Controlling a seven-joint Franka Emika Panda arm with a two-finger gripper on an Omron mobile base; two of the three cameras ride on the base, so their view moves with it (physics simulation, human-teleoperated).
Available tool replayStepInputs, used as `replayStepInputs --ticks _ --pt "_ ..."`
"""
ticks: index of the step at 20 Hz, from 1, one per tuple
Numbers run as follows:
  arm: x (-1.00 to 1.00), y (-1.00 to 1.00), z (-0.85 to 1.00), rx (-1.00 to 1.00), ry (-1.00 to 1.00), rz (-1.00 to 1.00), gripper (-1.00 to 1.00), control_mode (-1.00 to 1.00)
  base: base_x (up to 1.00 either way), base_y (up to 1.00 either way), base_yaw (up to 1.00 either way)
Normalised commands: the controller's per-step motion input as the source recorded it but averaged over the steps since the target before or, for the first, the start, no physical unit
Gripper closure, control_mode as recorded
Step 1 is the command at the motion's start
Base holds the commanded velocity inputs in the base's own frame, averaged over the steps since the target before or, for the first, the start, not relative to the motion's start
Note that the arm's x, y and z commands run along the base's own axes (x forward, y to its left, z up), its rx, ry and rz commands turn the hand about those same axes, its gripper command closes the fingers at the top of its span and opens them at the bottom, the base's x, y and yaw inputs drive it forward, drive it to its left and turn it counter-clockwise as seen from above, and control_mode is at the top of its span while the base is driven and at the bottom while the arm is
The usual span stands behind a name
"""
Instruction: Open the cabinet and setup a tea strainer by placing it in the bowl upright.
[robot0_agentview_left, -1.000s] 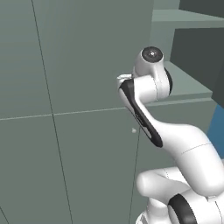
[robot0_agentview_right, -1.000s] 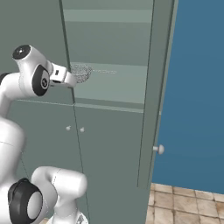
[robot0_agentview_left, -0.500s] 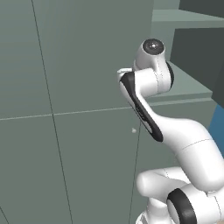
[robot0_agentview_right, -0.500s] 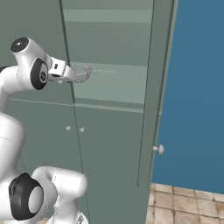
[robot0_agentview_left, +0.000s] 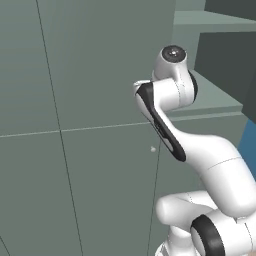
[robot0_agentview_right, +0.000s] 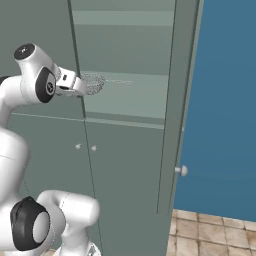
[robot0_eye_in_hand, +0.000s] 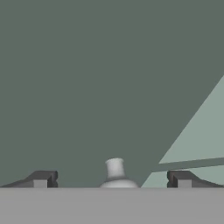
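Hand view shows the claw (robot0_eye_in_hand: 112, 181) spread wide and empty, with a small silver knob (robot0_eye_in_hand: 114, 168) standing straight ahead between its two tips, close in and touching neither. The knob sticks out of the dark cabinet door (robot0_eye_in_hand: 87, 78) toward the claw, so closing on it looks like the next move. To the claw's right a pale wedge of the cabinet's inside and a shelf edge (robot0_eye_in_hand: 188, 164) show past the door's edge. Right base view has the tea strainer (robot0_agentview_right: 93, 83) on that shelf, just beyond the hand, behind the door. No bowl is visible. A second door (robot0_agentview_right: 172, 100) stands ajar further right.
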Motion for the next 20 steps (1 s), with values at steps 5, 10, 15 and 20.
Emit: replayStepInputs --ticks 5,10,15,20 --pt "0.00 0.00 -0.04 0.00 0.00 0.00 -1.00 -1.00 0.00 0.00 0.00" --pt "0.00 0.00 0.00 0.00 0.00 0.00 -1.00 -1.00 0.00 0.00 0.00" --pt "0.00 0.00 0.00 0.00 0.00 0.00 1.00 -1.00 0.00 0.00 0.00" --pt "0.00 0.00 0.00 0.00 0.00 0.00 1.00 -1.00 0.00 0.00 0.00"
